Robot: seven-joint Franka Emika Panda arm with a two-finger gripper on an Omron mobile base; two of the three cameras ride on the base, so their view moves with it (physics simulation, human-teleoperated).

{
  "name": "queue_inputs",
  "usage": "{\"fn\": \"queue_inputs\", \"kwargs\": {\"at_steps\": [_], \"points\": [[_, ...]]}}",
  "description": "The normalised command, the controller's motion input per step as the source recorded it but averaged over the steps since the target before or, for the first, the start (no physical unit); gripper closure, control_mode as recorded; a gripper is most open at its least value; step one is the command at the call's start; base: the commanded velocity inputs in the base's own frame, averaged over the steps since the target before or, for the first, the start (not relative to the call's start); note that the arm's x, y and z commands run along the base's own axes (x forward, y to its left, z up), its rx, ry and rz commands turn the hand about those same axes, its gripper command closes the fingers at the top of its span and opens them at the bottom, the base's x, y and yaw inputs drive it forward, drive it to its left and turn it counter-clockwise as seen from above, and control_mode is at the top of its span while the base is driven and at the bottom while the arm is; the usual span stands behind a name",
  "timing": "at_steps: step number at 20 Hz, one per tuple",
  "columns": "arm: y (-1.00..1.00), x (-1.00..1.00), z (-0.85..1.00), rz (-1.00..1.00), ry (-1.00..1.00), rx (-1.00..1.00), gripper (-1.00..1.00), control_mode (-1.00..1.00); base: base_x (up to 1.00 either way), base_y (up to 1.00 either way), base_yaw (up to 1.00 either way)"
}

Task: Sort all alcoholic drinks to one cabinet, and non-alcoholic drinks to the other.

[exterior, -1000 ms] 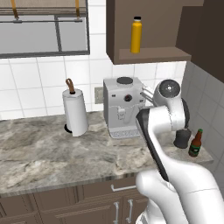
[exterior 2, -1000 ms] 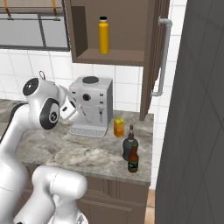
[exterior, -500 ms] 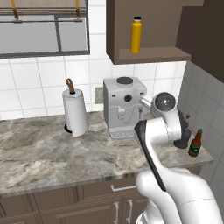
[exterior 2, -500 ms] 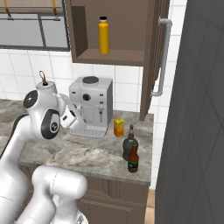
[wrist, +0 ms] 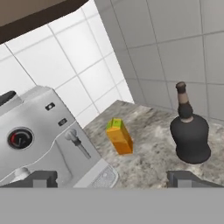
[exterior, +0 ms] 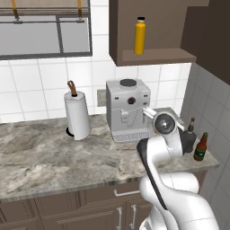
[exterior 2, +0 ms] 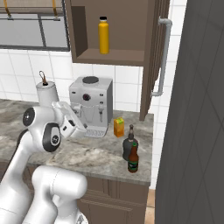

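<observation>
Jaws spread wide, nothing between them; gripper hangs above the counter in front of the coffee machine, aimed toward the back corner. In the hand view both dark tips sit far apart at the bottom edge.

Yellow-orange bottle with black cap stands upright on the shelf of the open cabinet, left-of-centre in the right base view. Cabinet door swung open, long grey handle on it.

Orange juice carton stands on the counter just beside the coffee machine's right side, near the tiled wall; in the hand view it looks tilted, which is camera roll. Also seen in the right base view.

Squat black bottle upright on the counter, right of the carton and apart from it. Brown beer bottle with green label stands just in front of the black one in the right base view, nearer the counter edge; contact between them cannot be told. Left base view has the beer bottle at the far right, black bottle partly behind the arm.

Paper towel roll stands left of the coffee machine.
</observation>
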Motion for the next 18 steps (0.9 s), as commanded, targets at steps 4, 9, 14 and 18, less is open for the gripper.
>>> {"fn": "queue_inputs", "kwargs": {"at_steps": [4, 9, 14, 18], "points": [[-0.02, 0.03, -0.12, 0.0, 0.0, -0.08, -1.0, -1.0, 0.0, 0.0, 0.0], [-0.03, 0.03, -0.08, 0.0, -0.01, -0.09, -1.0, -1.0, 0.0, 0.0, 0.0], [-0.05, 0.05, -0.12, 0.0, 0.0, -0.07, -1.0, -1.0, 0.0, 0.0, 0.0], [-0.14, 0.12, -0.16, 0.0, 0.01, -0.02, -1.0, -1.0, 0.0, 0.0, 0.0]]}}
